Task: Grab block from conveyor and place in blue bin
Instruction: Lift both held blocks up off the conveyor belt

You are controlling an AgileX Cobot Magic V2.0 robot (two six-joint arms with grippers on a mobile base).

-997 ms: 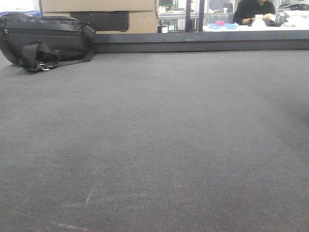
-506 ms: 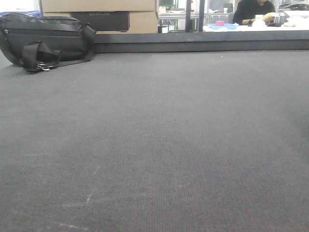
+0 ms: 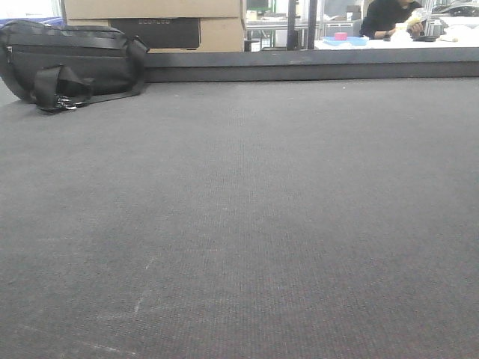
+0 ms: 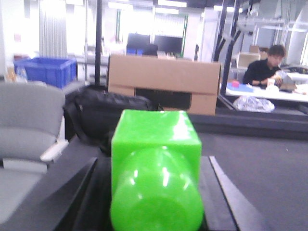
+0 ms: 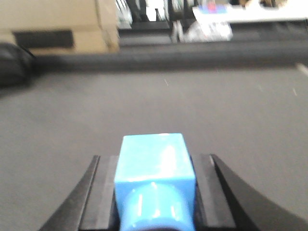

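two blocks pinched by flat sides: green block in my left gripper, blue block in right gripper; probably light, stiff, slick.

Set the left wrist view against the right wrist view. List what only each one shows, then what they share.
Only the left wrist view: a green block held between the fingers of the left gripper, a blue bin far off at the left, a grey seat below it, and a seated person at a table.

Only the right wrist view: a blue block held in the right gripper.

Both: the cardboard box, the black bag and the conveyor with its dark woven surface.
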